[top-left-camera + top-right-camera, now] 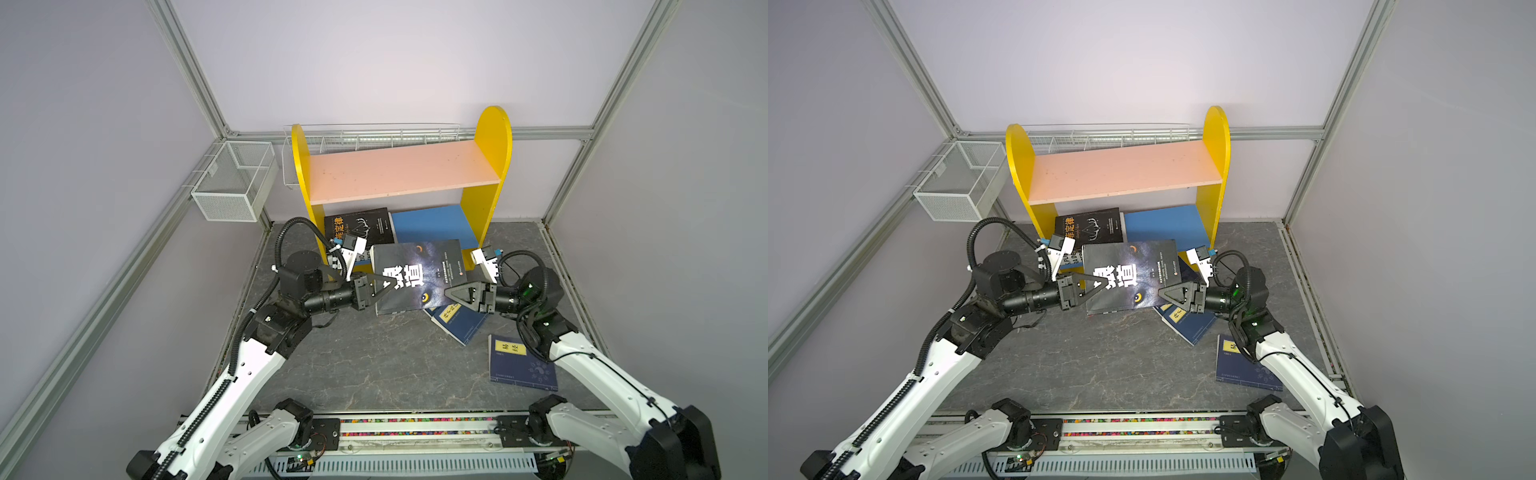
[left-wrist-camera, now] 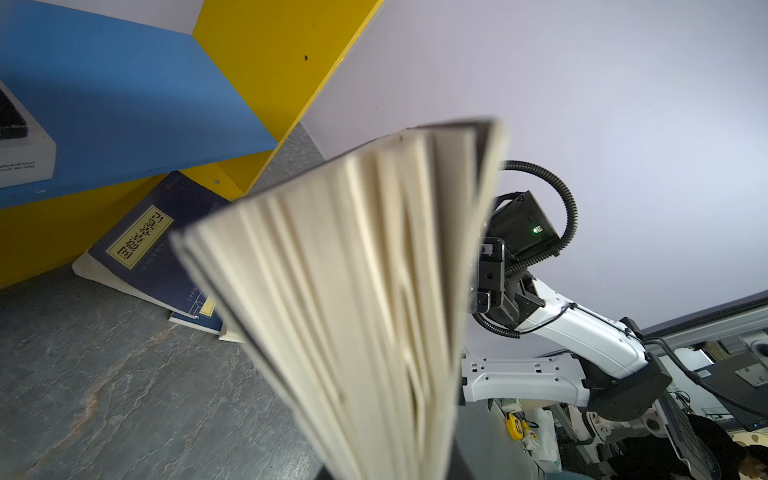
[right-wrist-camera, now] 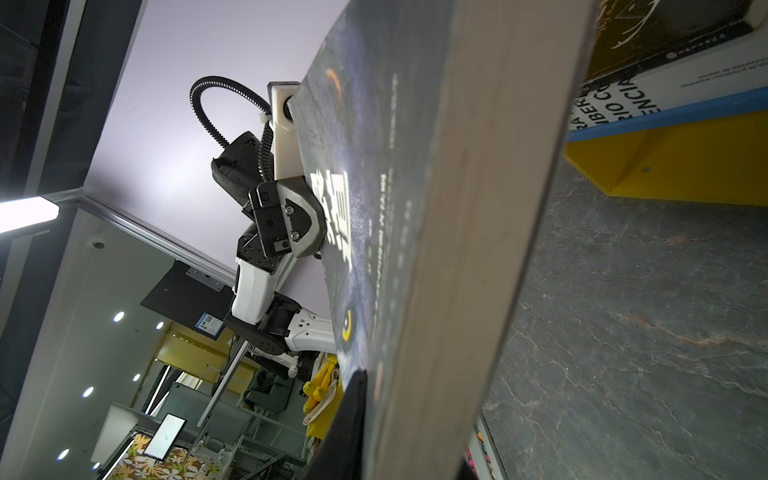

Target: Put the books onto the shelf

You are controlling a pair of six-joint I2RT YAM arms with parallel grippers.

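A black book (image 1: 419, 274) with a wolf's eyes and big white characters hangs tilted in front of the shelf (image 1: 494, 166), held from both sides. My left gripper (image 1: 384, 289) is shut on its left edge. My right gripper (image 1: 451, 293) is shut on its lower right corner, and one black finger (image 3: 349, 432) lies against the cover. The book's page edges (image 2: 353, 291) fill the left wrist view. A second black book (image 1: 361, 224) lies on a thick white book (image 1: 1069, 257) on the blue lower board (image 1: 428, 224). The pink upper board (image 1: 399, 170) is bare. Navy books (image 1: 457, 322) lie on the table.
One more navy book (image 1: 521, 365) with a yellow label lies flat by my right forearm. A white mesh basket (image 1: 232, 183) hangs on the left wall. A long wire basket (image 1: 374, 135) runs behind the shelf. The grey marbled table (image 1: 374, 365) stretches toward the front rail.
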